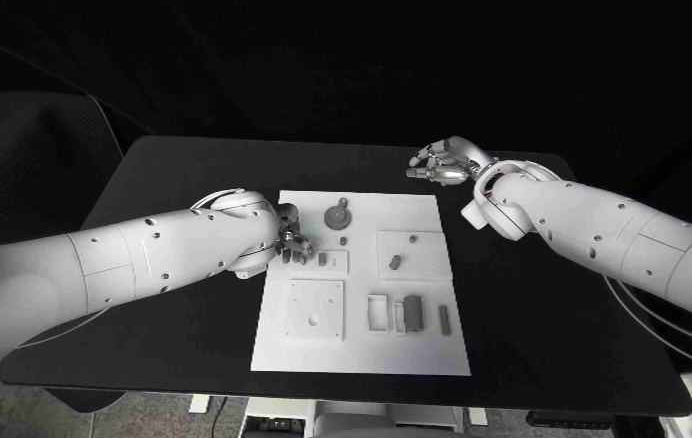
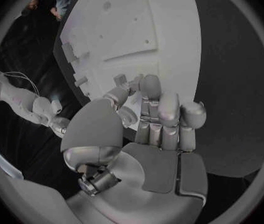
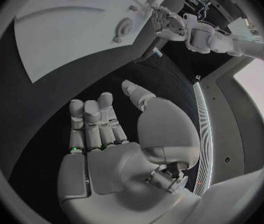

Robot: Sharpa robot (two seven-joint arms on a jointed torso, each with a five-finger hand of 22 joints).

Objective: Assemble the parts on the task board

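Observation:
The white task board (image 1: 418, 353) lies in the middle of the black table. A round grey part (image 1: 338, 216) sits near its far end, and two long dark parts (image 1: 414, 313) lie near its front right. My left hand (image 1: 291, 242) hovers at the board's left edge with its fingers (image 2: 159, 109) curled in, and I see nothing between them. A small part (image 1: 329, 261) lies just beside it on the board. My right hand (image 1: 447, 163) is off the board, above the table past the far right corner. Its palm (image 3: 116, 169) is bare, thumb apart from the fingers.
A raised square plate (image 1: 315, 308) and a slotted holder (image 1: 385, 313) stand on the front half of the board. A white block (image 1: 410, 251) with small pieces on it is at mid right. Bare black table (image 1: 577, 338) surrounds the board.

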